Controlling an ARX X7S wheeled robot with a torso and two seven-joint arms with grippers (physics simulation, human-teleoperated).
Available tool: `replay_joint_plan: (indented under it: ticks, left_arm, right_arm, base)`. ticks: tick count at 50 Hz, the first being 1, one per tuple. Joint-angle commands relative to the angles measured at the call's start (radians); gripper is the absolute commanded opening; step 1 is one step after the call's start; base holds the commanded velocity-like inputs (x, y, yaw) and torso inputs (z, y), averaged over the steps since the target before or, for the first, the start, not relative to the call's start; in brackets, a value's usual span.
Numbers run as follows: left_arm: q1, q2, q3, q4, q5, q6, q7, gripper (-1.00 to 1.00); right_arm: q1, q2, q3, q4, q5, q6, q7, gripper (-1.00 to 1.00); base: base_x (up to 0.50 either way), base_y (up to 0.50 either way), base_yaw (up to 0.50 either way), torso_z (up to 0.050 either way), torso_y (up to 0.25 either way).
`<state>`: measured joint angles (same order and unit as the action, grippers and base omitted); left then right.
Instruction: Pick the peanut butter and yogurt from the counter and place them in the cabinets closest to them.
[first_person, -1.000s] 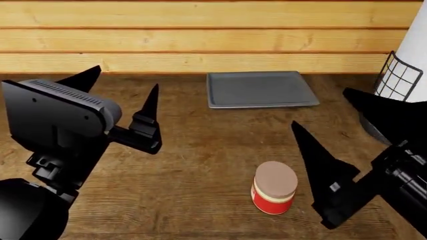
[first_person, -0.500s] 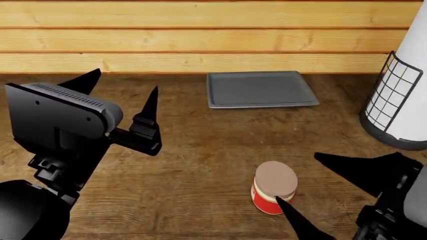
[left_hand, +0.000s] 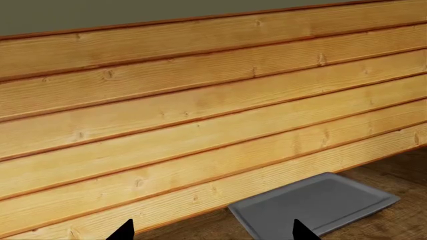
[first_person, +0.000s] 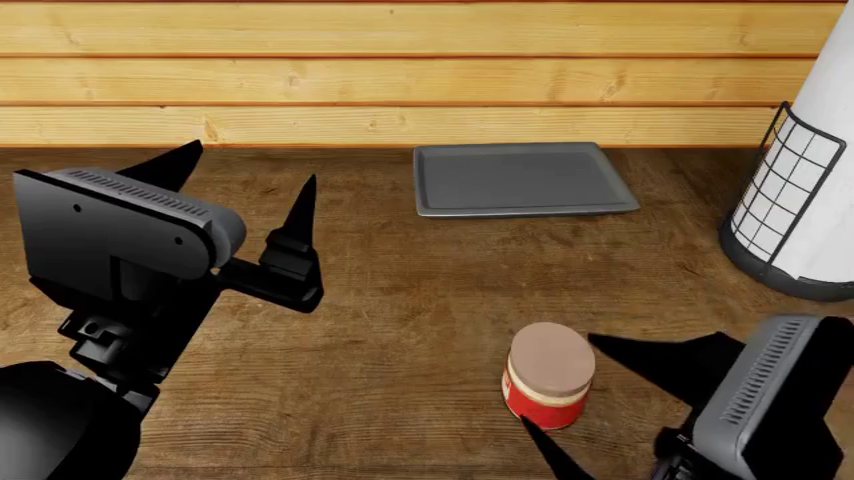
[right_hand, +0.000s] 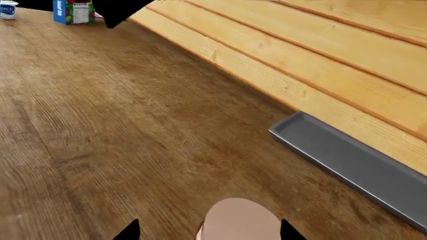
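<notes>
The peanut butter jar, with a red label and tan lid, stands upright on the wood-grain counter at the front right. My right gripper is open, with one finger on each side of the jar. In the right wrist view the tan lid lies between its fingertips. The yogurt cup shows only in the right wrist view, small and far off on the counter. My left gripper is open and empty above the counter's left part; its tips also show in the left wrist view. No cabinets are in view.
A grey tray lies at the back against the wooden plank wall; it also shows in both wrist views. A white roll in a black wire holder stands at the right. A red and blue box stands beside the yogurt.
My right gripper has swung down and towards the front, from beside the jar's right to straddling the jar. The left arm and the jar have not moved.
</notes>
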<state>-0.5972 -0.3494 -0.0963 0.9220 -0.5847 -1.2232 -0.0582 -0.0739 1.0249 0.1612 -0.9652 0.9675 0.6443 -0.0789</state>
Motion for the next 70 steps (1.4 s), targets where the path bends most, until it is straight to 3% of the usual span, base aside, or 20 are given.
replay_joint_plan:
  ticks: [1,16,51,52,70]
  left_arm:
    - [0.007,-0.007,-0.001,-0.003,-0.007,0.009,-0.005,1.0]
    - [0.019,-0.016,0.003,-0.014,-0.009,0.03,-0.01,1.0]
    - [0.031,-0.033,0.016,-0.034,-0.015,0.063,-0.026,1.0]
    - [0.031,-0.033,0.016,-0.034,-0.016,0.063,-0.027,1.0]
    - [0.049,-0.042,0.034,-0.043,-0.012,0.085,-0.035,1.0]
  right_arm:
    - [0.013,0.007,-0.113,0.053,-0.099,-0.032,0.005,1.0]
    - [0.12,-0.04,-0.192,0.17,-0.132,0.004,0.005,1.0]
    - [0.136,-0.193,-0.317,0.466,-0.218,-0.079,-0.089,1.0]
    - [0.14,-0.196,-0.317,0.469,-0.217,-0.079,-0.089,-1.0]
    - [0.228,-0.158,-0.22,0.292,-0.109,-0.023,0.012,-1.0]
  base:
    - [0.0,0.0,0.0,0.0,0.0]
    - [0.0,0.0,0.0,0.0,0.0]
    - [0.0,0.0,0.0,0.0,0.0]
    - [0.0,0.0,0.0,0.0,0.0]
    - [0.01,0.0,0.0,0.0,0.0]
